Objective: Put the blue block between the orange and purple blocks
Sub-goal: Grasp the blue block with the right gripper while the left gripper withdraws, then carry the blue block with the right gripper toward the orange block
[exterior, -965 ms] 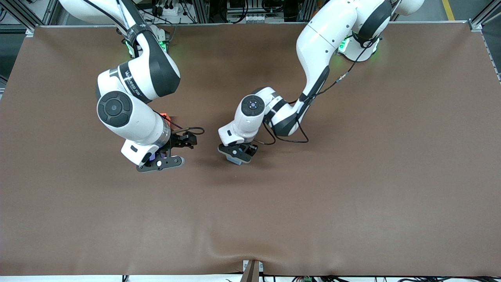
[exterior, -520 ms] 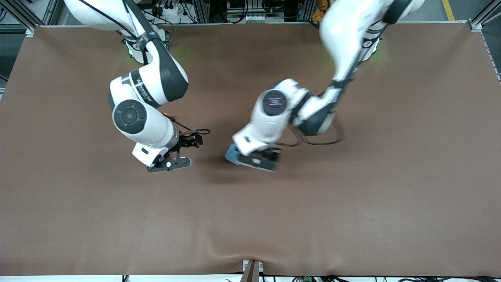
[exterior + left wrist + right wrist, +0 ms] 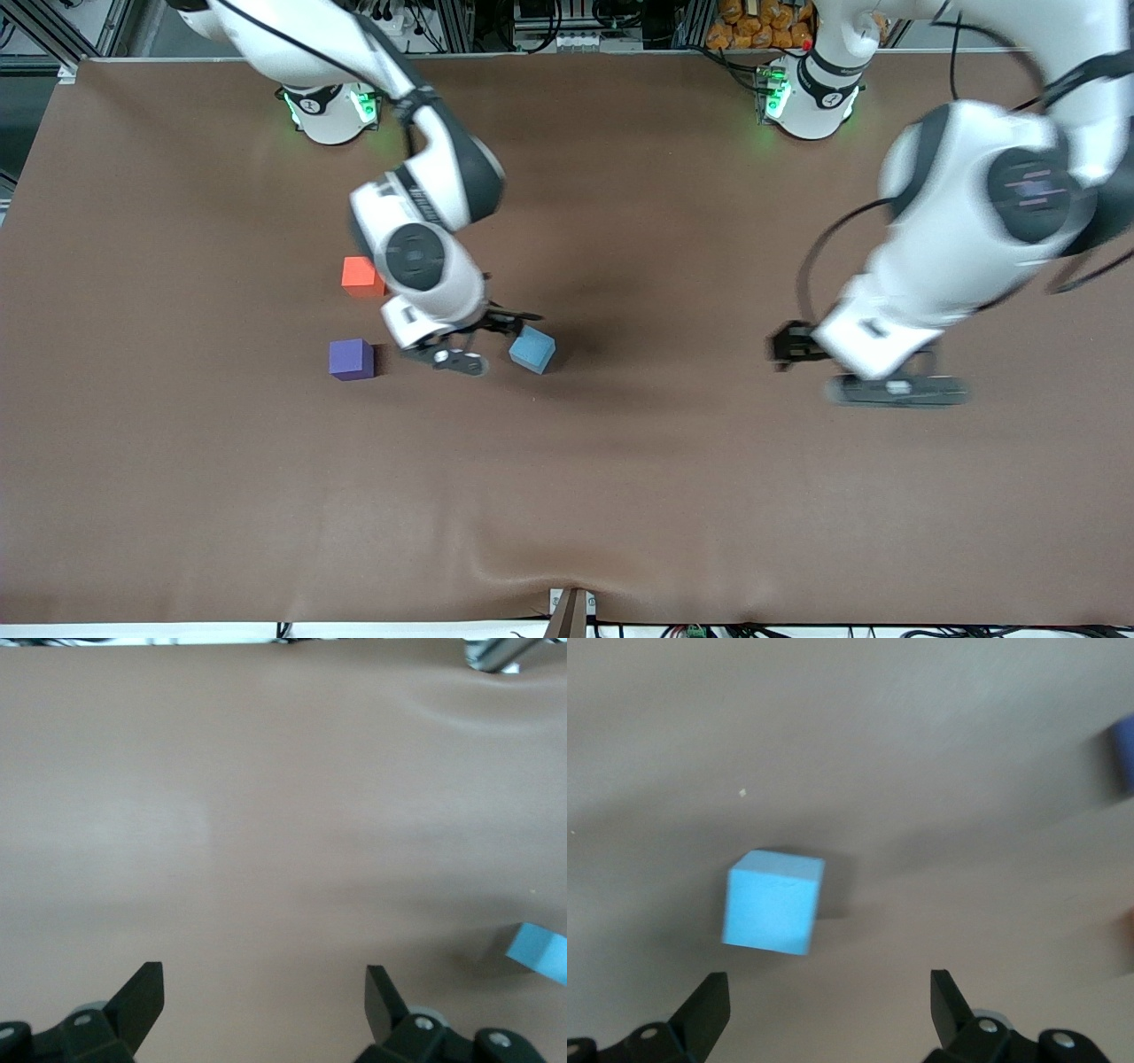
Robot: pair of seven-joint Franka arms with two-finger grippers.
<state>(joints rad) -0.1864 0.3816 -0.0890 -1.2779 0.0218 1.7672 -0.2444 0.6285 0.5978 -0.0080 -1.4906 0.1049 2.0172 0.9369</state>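
Blue block (image 3: pixel 532 349) free beside wide-spread right fingers (image 3: pixel 709 1012); left fingers (image 3: pixel 146 998) likewise, empty.

Three plain cubes on a brown table, white-and-black arms above.

The blue block (image 3: pixel 532 349) is a light sky blue, with no pattern; the orange block (image 3: pixel 361 276) is a bright orange-red and the purple block (image 3: pixel 351 359) a deep violet, both plain as well. The table (image 3: pixel 620 496) is an even matte brown. Both arms are white with black joints, and green lights glow at their bases. The left gripper (image 3: pixel 264 1010) and the right gripper (image 3: pixel 830 1010) have black fingers, perhaps with pale grey tips.
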